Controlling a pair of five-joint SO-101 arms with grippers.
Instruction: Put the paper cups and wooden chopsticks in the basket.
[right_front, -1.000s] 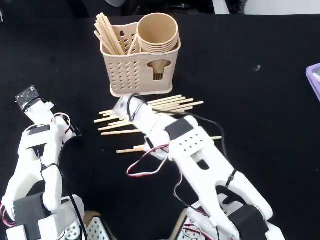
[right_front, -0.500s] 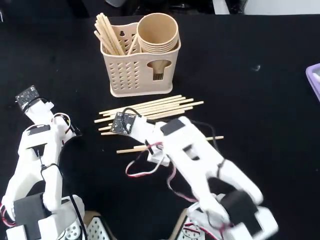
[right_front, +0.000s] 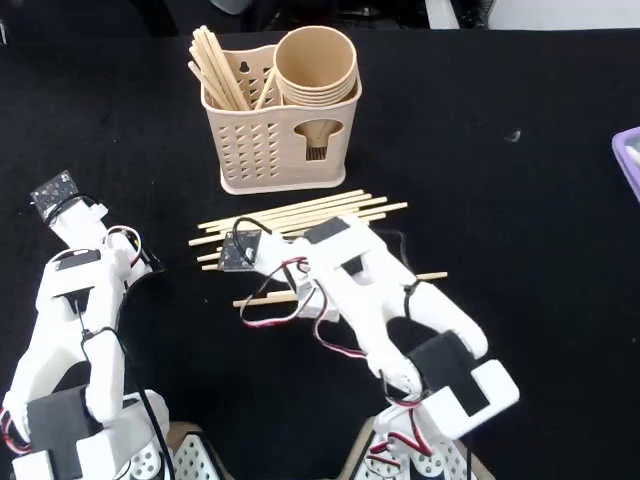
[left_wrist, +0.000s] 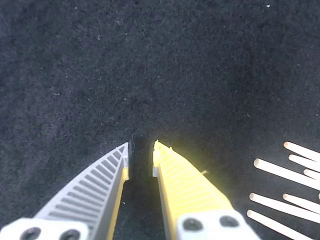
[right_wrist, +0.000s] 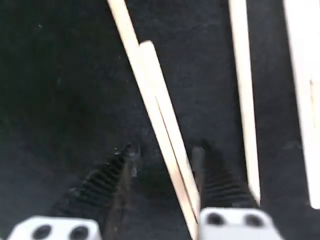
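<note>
Two chopsticks (right_wrist: 151, 100) lie inside the newly lowered right gripper (right_wrist: 165, 150), jaws parted; left gripper (left_wrist: 141, 146) jaws barely apart

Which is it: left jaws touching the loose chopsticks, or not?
Apart: the left wrist view shows bare table between the left jaws and the chopsticks.

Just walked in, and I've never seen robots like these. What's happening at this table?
Two robot arms are tidying cups and chopsticks into a basket. The cups already sit stacked in it, beside some chopsticks. More chopsticks lie loose on the table in front. The right gripper is low among them, open, with two between its jaws. The left gripper hangs over bare table, holding nothing.
</note>
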